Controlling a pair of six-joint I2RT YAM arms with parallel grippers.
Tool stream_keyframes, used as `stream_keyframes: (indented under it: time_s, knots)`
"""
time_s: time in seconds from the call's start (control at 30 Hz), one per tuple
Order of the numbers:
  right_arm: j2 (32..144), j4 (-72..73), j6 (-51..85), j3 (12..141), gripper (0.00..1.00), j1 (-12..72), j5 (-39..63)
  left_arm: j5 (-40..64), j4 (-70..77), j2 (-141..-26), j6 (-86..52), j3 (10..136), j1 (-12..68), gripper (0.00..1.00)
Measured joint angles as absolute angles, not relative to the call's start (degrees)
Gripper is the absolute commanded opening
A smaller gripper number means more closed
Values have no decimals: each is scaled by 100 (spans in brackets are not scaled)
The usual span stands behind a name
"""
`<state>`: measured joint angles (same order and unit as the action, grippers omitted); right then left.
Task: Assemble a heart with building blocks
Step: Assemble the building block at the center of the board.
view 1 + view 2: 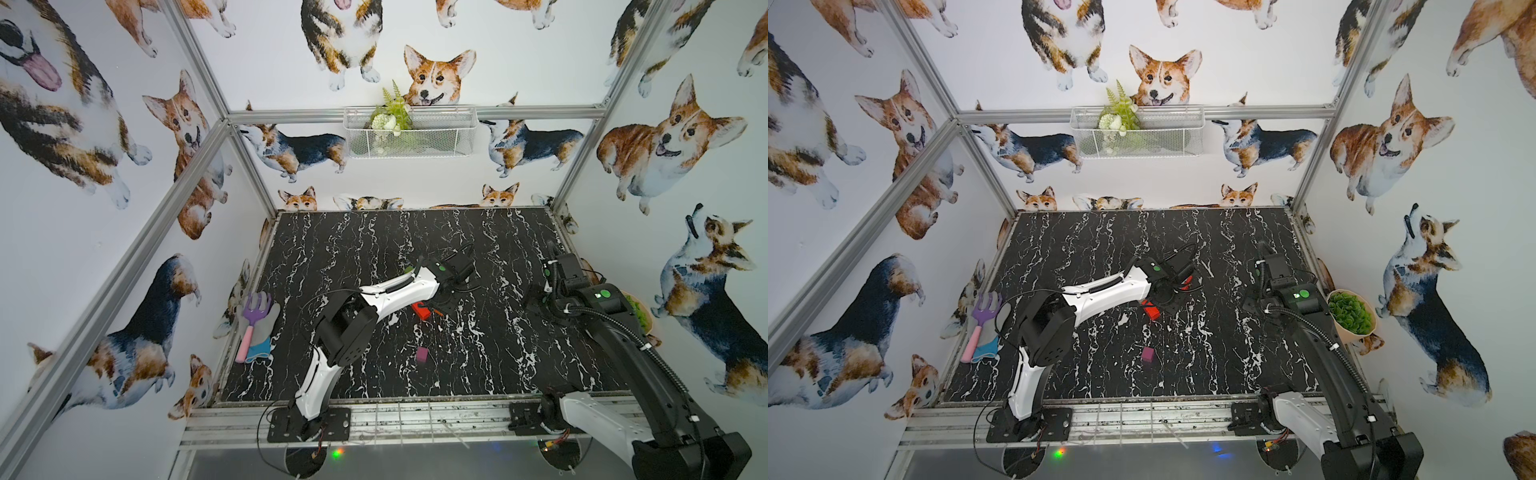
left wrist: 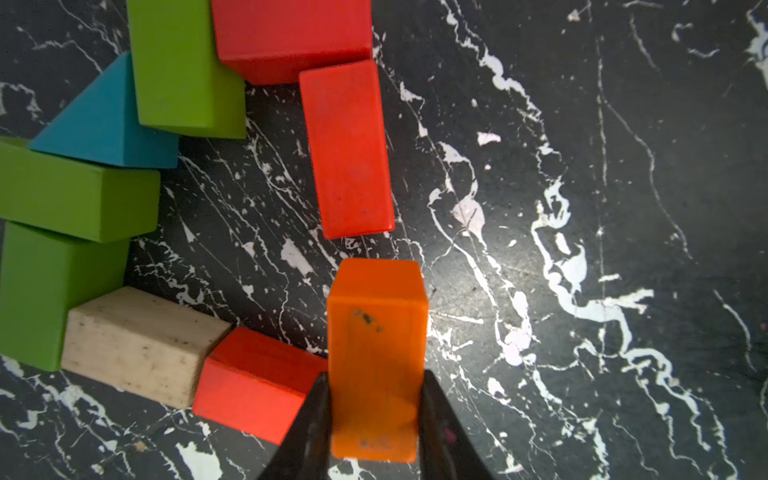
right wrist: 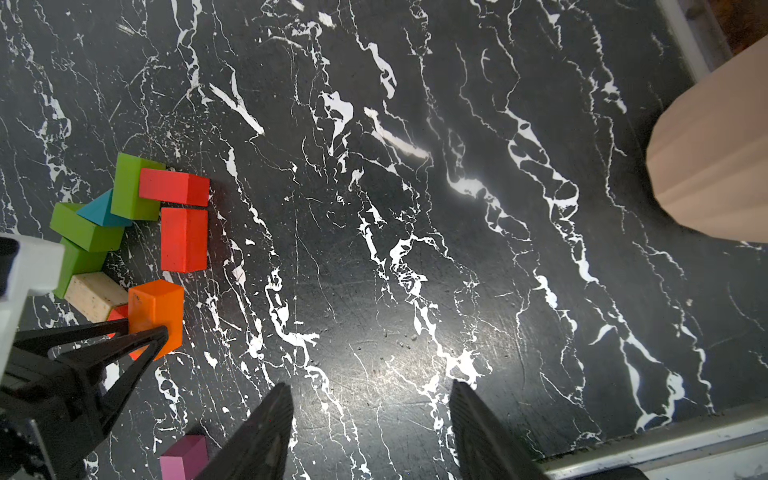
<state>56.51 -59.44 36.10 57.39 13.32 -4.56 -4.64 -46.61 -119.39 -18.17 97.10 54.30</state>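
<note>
Left wrist: left gripper clamps the orange brick, just off the long red brick end. Seat it in line, touching, without nudging the neighbours. Right gripper jaws wide, empty.

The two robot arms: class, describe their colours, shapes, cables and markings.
The left arm has white shells, black joints, a green dot and black cables. The right arm is mostly black with a white base link, a ribbed hose with white ties, and a green dot. The left claw and right claw have black, tapering fingers.
</note>
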Motion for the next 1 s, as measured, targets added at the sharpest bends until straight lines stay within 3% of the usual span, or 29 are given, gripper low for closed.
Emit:
stream_keyframes:
  time_s: [1.0]
  knots:
    - [5621, -6018, 3583, 5739, 64, 1299, -471, -473, -4845, -12446, -2552, 10001, 5428, 17]
